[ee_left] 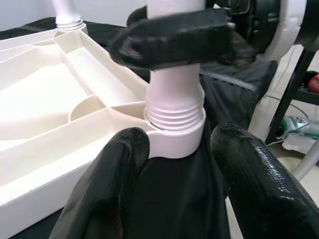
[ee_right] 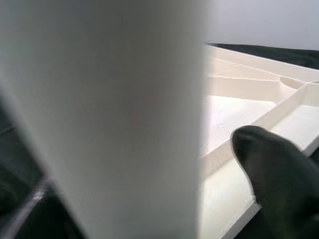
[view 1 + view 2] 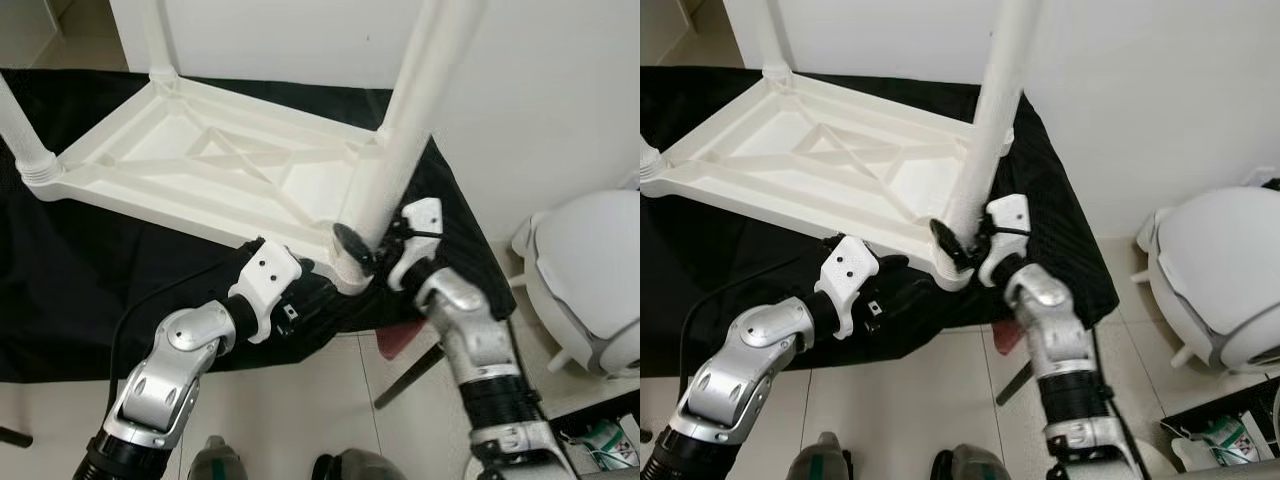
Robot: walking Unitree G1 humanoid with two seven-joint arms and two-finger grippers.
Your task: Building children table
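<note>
the upturned white table top (image 3: 200, 160) lies on a black cloth (image 3: 80, 280). left gripper (image 1: 179, 164), jaws apart, brackets its corner socket (image 1: 175, 139). right gripper's jaws are open around the leg (image 3: 400, 140); threads exposed, so a tilt risks cross-threading.

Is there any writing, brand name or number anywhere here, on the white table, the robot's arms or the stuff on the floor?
No readable text in these pictures.
White table and its leg: plain, no markings.
Left pincer and right pincer: no labels legible.
Green and white bottle on the floor: it may carry a label, but too small and blurred to read.
</note>
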